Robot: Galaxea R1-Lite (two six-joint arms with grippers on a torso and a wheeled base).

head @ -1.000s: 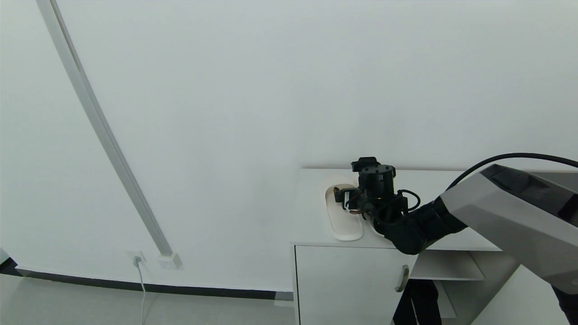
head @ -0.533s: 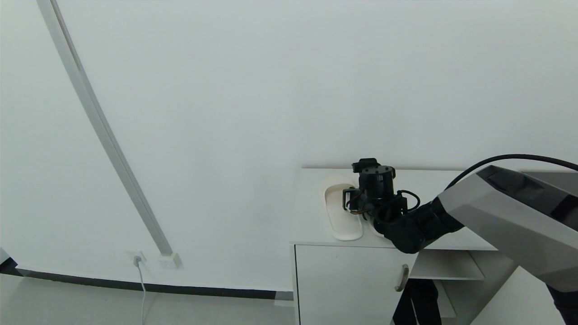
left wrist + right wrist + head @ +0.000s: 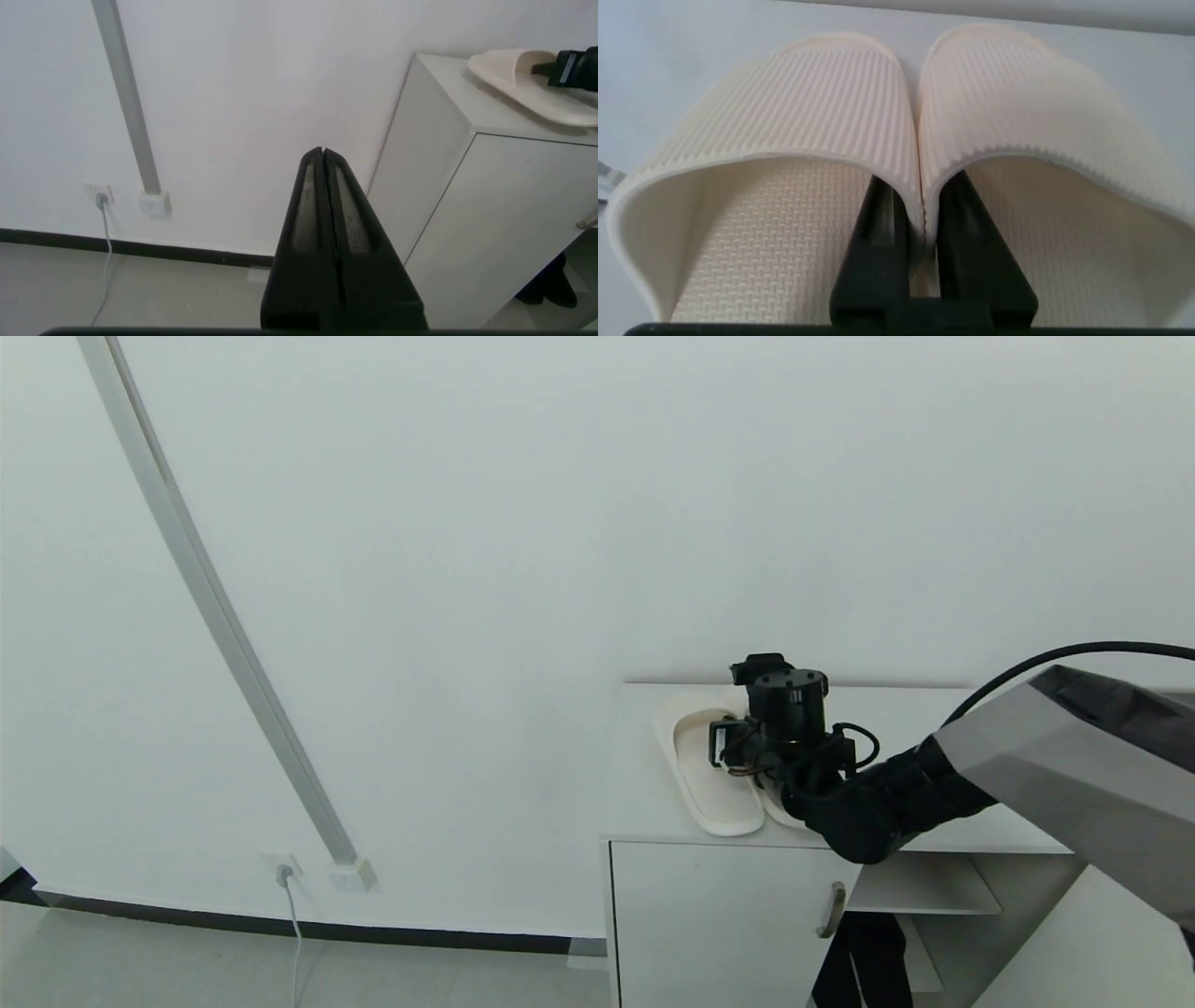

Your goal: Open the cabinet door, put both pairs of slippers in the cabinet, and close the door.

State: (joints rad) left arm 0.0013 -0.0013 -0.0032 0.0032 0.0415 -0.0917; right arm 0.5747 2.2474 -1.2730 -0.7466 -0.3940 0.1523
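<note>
Hidden parts first. In the head view your right gripper (image 3: 721, 749) is largely masked by its own wrist. The arm also covers most of one slipper of the cream pair (image 3: 707, 784) — only the slipper toward the frame's left lies in plain sight, right of centre on the cabinet top (image 3: 644, 803). A white panel (image 3: 1055, 961) in the bottom right corner is cut off by the frame edge, and you cannot tell what it is. The cabinet door (image 3: 719, 924), bottom centre, stands closed.

The right wrist view settles the grip: one finger (image 3: 882, 233) sits inside each slipper, and the two pinch the adjoining inner walls between them.

Your left gripper (image 3: 323, 210), lower centre of its own view, has its fingers pressed flat together — it hangs before the wall (image 3: 215, 112), beside the cabinet.
</note>
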